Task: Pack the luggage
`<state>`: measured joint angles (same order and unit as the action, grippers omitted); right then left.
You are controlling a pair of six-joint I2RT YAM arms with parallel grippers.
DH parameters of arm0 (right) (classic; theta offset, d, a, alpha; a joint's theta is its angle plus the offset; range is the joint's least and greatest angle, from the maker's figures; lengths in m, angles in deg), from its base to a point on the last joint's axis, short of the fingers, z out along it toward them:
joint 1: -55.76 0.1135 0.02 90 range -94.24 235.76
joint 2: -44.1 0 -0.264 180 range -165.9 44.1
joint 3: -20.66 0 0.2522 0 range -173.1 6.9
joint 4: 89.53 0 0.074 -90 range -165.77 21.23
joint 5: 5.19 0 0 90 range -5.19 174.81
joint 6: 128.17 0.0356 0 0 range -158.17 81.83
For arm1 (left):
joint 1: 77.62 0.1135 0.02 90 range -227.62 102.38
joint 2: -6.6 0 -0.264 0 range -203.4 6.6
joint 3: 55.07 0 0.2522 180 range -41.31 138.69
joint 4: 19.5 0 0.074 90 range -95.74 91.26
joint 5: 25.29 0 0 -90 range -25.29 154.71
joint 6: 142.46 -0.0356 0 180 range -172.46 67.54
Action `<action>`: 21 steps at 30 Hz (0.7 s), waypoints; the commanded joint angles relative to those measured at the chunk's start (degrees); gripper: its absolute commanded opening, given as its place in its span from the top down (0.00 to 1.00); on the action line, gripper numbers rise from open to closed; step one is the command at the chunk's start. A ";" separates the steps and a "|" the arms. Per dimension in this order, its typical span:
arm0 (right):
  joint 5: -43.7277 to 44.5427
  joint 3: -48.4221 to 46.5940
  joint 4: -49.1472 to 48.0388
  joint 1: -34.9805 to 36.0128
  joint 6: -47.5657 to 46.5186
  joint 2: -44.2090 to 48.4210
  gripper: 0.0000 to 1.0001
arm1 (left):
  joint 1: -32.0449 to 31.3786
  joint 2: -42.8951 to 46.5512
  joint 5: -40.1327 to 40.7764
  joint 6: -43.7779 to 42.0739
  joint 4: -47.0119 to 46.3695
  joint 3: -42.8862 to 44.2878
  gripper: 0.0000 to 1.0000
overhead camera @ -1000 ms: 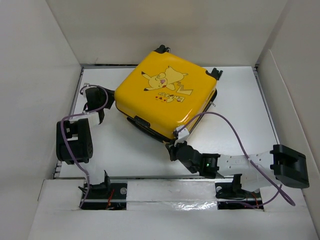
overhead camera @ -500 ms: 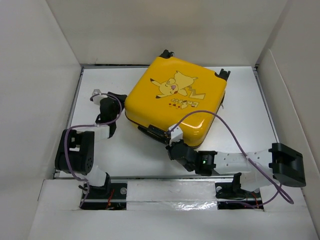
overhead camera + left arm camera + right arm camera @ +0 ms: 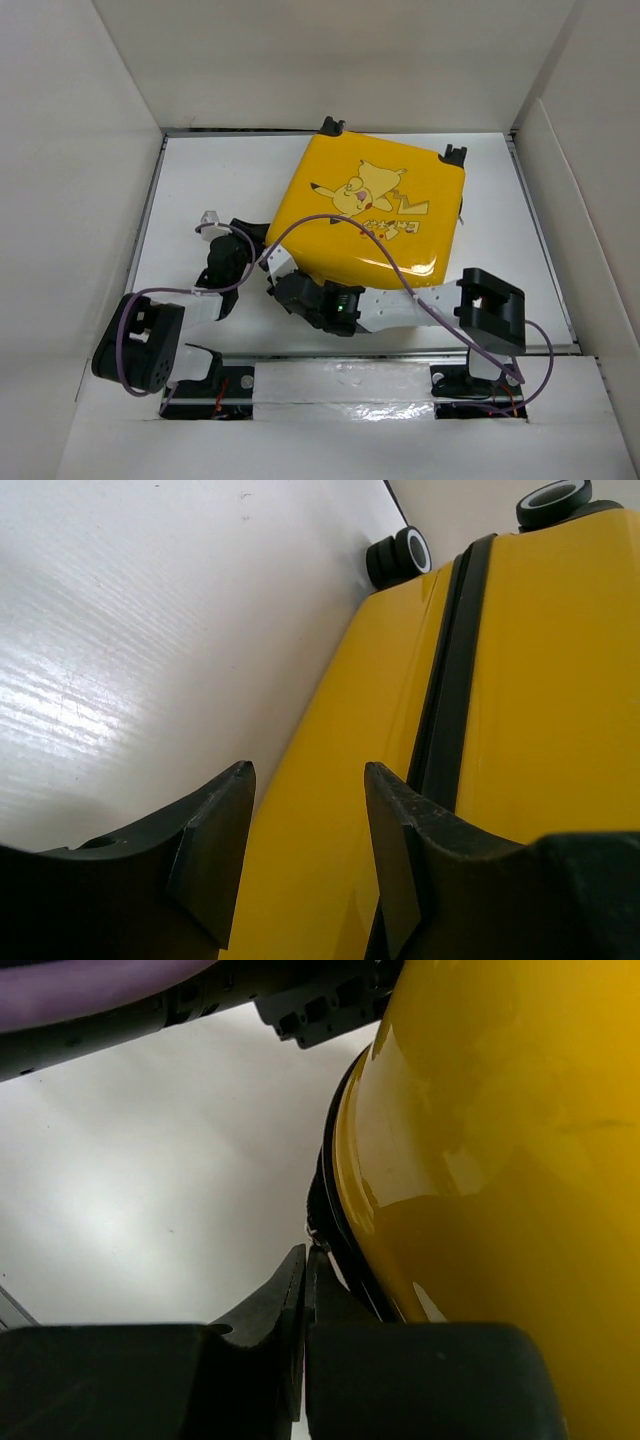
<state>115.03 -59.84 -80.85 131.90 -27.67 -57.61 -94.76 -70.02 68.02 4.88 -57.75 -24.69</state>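
Luggage (image 3: 375, 215) lay closed and flat, upper centre of the top view. Left gripper (image 3: 308, 772) stood spread beside its left wall; right gripper (image 3: 304, 1265), clenched against the zipper band (image 3: 328, 1200) at the lower-left corner, was nearer.

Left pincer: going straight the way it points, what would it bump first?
Probably the luggage: its yellow side fills the gap ahead of the open left pincer, beside the black zipper band. How near is unclear.
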 commanded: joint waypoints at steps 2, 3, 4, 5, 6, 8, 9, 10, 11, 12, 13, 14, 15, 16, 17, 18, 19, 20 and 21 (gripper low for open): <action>-17.73 -2.54 -11.98 4.98 0.66 5.71 1.00 | -3.33 5.15 -7.89 -3.81 1.64 -2.21 0.54; -18.35 -1.47 -10.92 4.98 0.49 8.08 0.96 | -3.33 5.95 -7.45 -4.16 3.04 -2.12 0.54; -18.61 -0.42 -9.61 4.98 0.22 10.46 0.87 | -3.33 6.74 -7.18 -4.34 3.23 -2.21 0.54; -18.35 0.55 -6.72 4.98 0.13 15.96 0.58 | -2.64 7.96 -7.18 -4.52 3.40 -2.03 0.54; -17.83 2.12 -4.61 4.98 -0.22 18.98 0.44 | -2.63 8.32 -7.27 -4.69 4.62 -1.86 0.54; -13.38 3.19 0.14 4.98 -0.57 24.86 0.20 | -1.13 9.29 -7.88 -5.13 5.51 -1.16 0.54; -11.86 3.72 4.42 4.38 -0.66 30.72 0.16 | -1.13 9.47 -7.97 -5.22 5.78 -1.07 0.54; -10.46 5.03 6.73 3.15 -0.48 33.65 0.14 | -0.61 9.73 -8.14 -5.66 6.13 -0.80 0.54; -8.70 5.74 9.97 1.40 -0.13 36.38 0.15 | -0.61 10.17 -8.41 -5.84 6.39 -0.28 0.54; -8.08 6.79 10.79 -3.49 0.04 41.98 0.24 | -0.61 10.35 -8.58 -5.92 6.57 -0.10 0.54; -7.29 9.67 11.32 -6.76 1.26 44.73 0.49 | -0.61 10.61 -8.93 -5.93 6.57 -0.10 0.54; -5.54 11.27 12.63 -10.80 2.23 47.37 0.99 | -0.61 11.14 -8.94 -6.19 6.66 -0.10 0.54; -5.17 13.02 12.90 -20.41 3.20 50.00 1.00 | -0.61 11.49 -9.02 -6.45 7.01 -0.10 0.54; -4.91 15.04 12.99 -25.81 4.77 54.73 1.00 | -0.61 11.75 -9.20 -6.71 7.27 -0.19 0.54; -5.25 18.98 13.43 -31.35 5.49 56.95 1.00 | -0.61 12.28 -9.29 -7.24 7.62 -0.36 0.54; -5.34 20.84 13.43 -36.88 6.19 58.98 1.00 | -0.61 12.54 -9.29 -7.51 7.80 -0.54 0.54; -6.30 24.52 13.26 -47.64 7.94 62.39 0.74 | -0.61 12.98 -9.20 -7.86 7.80 -0.97 0.53; -8.57 26.03 12.47 -53.06 8.30 63.55 0.58 | -0.61 12.99 -9.11 -8.03 7.80 -1.15 0.53; -11.29 26.92 10.99 -58.42 8.83 64.18 0.43 | -0.61 12.99 -9.20 -8.38 7.80 -1.24 0.53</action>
<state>107.25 -36.78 -72.17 84.73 -21.90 5.45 -94.72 -58.78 63.19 -0.98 -49.05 -26.30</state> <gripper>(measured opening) 0.503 0.461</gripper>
